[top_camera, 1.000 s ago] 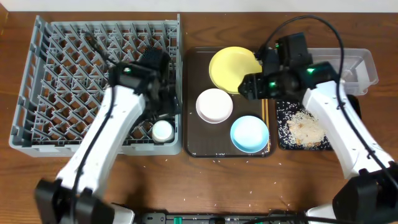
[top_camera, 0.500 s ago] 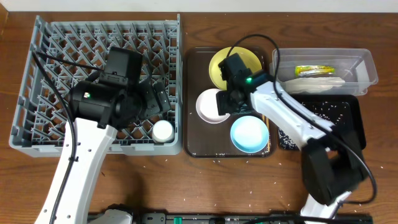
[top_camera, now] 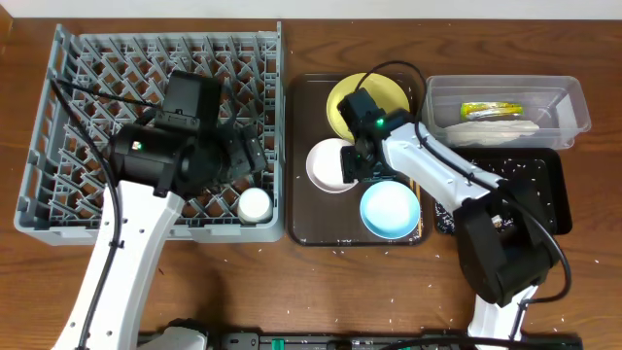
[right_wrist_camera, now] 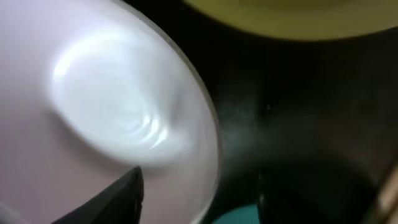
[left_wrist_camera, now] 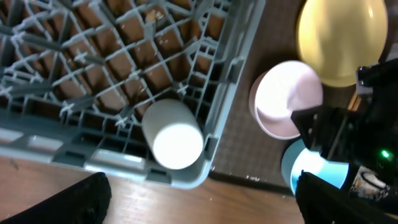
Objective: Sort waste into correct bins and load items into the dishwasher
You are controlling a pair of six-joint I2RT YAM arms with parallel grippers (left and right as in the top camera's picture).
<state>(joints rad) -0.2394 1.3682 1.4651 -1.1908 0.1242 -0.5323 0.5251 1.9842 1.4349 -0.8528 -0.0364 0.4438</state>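
Observation:
The white bowl (top_camera: 328, 165) sits on the dark brown tray beside the yellow plate (top_camera: 374, 97) and the light blue dish (top_camera: 391, 210). My right gripper (top_camera: 361, 167) is open, its fingers (right_wrist_camera: 199, 200) on either side of the bowl's right rim (right_wrist_camera: 112, 106). My left gripper (top_camera: 238, 156) is open and empty (left_wrist_camera: 199, 208) above the grey dish rack (top_camera: 97, 107). The small white cup (top_camera: 255, 205) lies in the rack's front right corner (left_wrist_camera: 173, 134). The clear tub (top_camera: 573, 102) holds the yellow-green wrapper (top_camera: 491, 110) and white napkin (top_camera: 501, 124). Rice scraps dot the black tray (top_camera: 530, 180). The chopsticks are mostly hidden under my right arm.
The dark brown tray (top_camera: 301, 228) lies between the rack and the bins. Loose rice grains are scattered on the wooden table (top_camera: 389, 292) in front of it. The left wrist view also shows the bowl (left_wrist_camera: 286, 99), plate (left_wrist_camera: 339, 37) and blue dish (left_wrist_camera: 311, 177).
My right arm swung left from the bins to the white bowl and is still moving down at its rim. My left gripper pulled back from the cup in the rack.

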